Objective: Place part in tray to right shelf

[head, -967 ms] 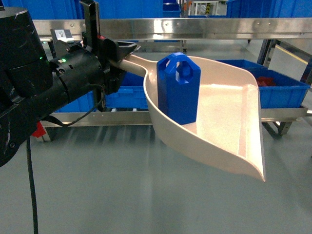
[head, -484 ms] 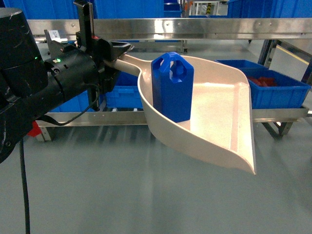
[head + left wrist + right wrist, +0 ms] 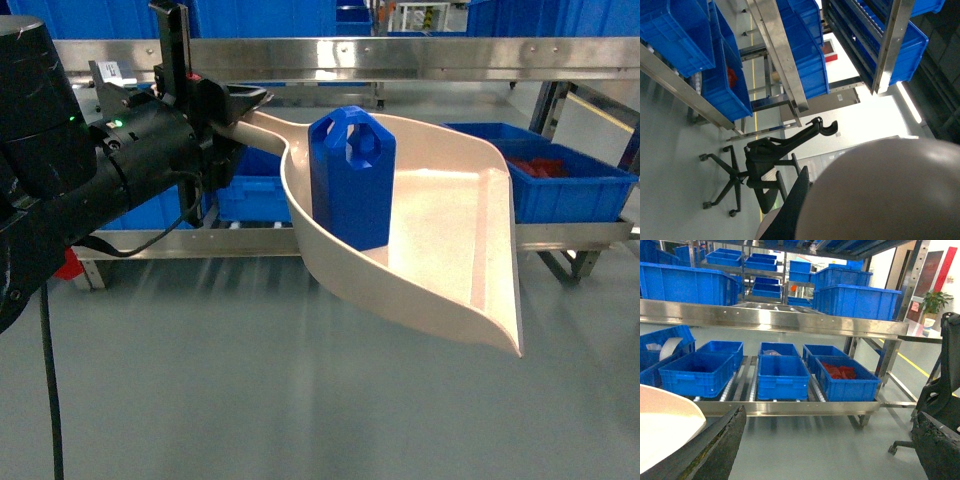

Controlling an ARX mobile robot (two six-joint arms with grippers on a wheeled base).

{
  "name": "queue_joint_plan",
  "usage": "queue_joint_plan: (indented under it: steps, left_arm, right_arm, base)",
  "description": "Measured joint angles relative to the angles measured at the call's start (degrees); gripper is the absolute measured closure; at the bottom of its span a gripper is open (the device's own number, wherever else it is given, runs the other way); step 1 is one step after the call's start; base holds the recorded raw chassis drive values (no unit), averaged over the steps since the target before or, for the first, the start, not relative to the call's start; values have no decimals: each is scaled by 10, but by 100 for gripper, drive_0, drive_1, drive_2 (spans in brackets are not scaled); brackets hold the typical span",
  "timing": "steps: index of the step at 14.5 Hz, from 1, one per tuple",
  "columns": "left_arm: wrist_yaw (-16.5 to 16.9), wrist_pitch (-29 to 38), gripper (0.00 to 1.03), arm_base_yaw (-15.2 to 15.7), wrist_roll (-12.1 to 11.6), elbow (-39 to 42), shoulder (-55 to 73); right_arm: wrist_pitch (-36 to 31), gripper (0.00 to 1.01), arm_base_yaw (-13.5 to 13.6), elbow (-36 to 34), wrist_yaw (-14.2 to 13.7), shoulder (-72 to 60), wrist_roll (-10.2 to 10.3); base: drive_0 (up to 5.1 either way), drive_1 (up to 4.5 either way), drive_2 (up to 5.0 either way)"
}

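The left pincer (image 3: pixel 215 115) is closed on the handle of the tray (image 3: pixel 440 230) and holds it in the air before the right shelf (image 3: pixel 400 55). The part (image 3: pixel 350 180) stands upright inside, near the back wall. The right pincer (image 3: pixel 830 450) is open and holds nothing. I think the tray must stay level and move slowly, otherwise the part may tip toward the lip.

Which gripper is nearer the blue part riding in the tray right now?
Left. The left gripper clamps the tray by its handle, just left of the part. The right gripper's fingers appear only in its wrist view, beside the tray's lip; the part is unseen there.
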State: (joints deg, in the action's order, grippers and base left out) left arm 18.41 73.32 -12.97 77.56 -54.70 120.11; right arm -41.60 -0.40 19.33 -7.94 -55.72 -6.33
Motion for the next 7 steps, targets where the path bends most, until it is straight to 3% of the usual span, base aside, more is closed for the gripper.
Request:
queue_joint_plan:
  steps: [7]
  left_arm:
    - [0, 0, 90, 0, 0, 0, 0]
  right_arm:
    - [-1, 3, 0, 0, 0, 0, 0]
  base:
    - [0, 0, 0]
